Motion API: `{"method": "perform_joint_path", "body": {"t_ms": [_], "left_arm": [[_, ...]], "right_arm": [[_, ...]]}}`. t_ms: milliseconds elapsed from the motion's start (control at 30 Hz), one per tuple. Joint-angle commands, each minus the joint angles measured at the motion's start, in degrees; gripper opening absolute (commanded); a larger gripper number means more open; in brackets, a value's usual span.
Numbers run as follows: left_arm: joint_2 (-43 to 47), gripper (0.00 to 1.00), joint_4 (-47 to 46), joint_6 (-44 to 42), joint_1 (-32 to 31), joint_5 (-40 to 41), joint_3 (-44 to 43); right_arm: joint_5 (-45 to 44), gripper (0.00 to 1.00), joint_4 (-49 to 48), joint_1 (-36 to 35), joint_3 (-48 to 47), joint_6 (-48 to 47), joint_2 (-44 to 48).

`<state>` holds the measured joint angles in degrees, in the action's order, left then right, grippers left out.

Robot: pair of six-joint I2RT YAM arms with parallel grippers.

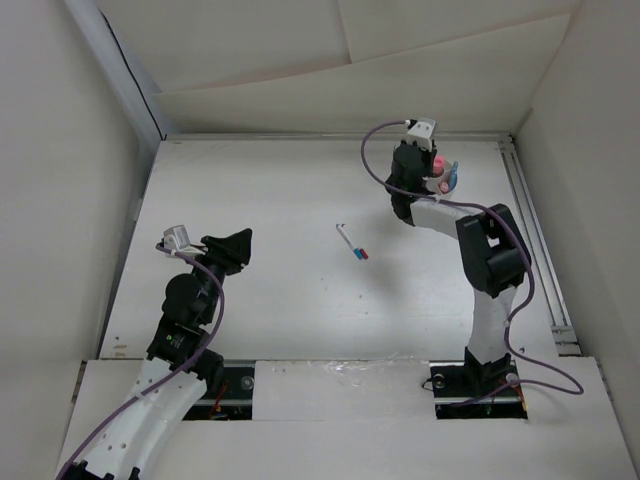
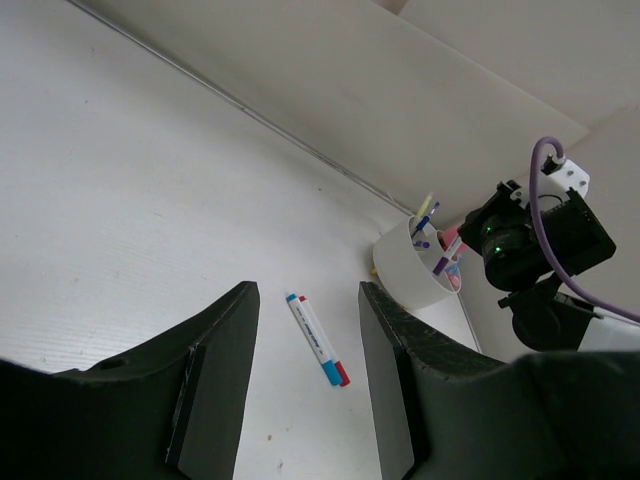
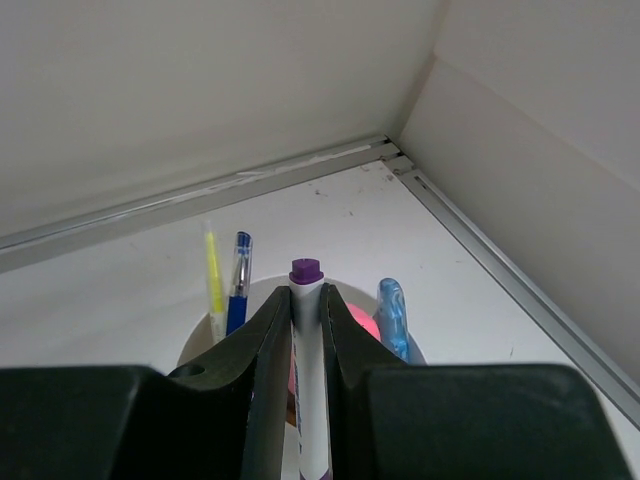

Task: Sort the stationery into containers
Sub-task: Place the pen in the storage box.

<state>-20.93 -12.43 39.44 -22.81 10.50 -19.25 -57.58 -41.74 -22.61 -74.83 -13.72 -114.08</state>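
Note:
My right gripper (image 1: pixel 432 170) (image 3: pixel 306 292) is shut on a white marker with a purple cap (image 3: pixel 305 340) and holds it upright over the round white tub (image 1: pixel 447 183) (image 3: pixel 196 348) at the far right. In the tub stand a yellow pen (image 3: pixel 212 268), a blue pen (image 3: pixel 240 272), a pink-capped glue stick (image 3: pixel 362 325) and a light blue piece (image 3: pixel 392 316). Two white pens with blue and red caps (image 1: pixel 352 243) (image 2: pixel 318 338) lie side by side mid-table. My left gripper (image 1: pixel 236 248) (image 2: pixel 305 292) is open and empty, above the table to their left, its jaws framing them.
A metal rail (image 1: pixel 535 240) runs along the table's right edge, close to the tub. White walls (image 1: pixel 330 90) close the back and both sides. The tub (image 2: pixel 415 265) and the right arm (image 2: pixel 530 235) also show in the left wrist view.

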Motion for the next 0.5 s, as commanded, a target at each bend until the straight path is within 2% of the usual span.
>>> {"method": "perform_joint_path", "body": {"t_ms": [0, 300, 367, 467], "left_arm": [[-0.1, 0.41, -2.5, -0.3, -0.2, -0.7, -0.5], [-0.1, 0.41, -2.5, -0.9, -0.2, -0.1, -0.5], [-0.1, 0.41, -2.5, -0.9, -0.2, -0.1, -0.5], [-0.1, 0.41, -2.5, -0.9, -0.2, -0.1, -0.5]], "right_arm": [[-3.1, 0.00, -5.0, -1.2, -0.1, -1.7, -1.2], [-5.5, 0.00, -7.4, -1.7, 1.0, -2.2, -2.3], [-6.1, 0.03, -8.2, -2.3, 1.0, -2.2, -2.3], [-6.6, 0.16, -8.8, -2.9, 1.6, -2.2, -2.3]]}}
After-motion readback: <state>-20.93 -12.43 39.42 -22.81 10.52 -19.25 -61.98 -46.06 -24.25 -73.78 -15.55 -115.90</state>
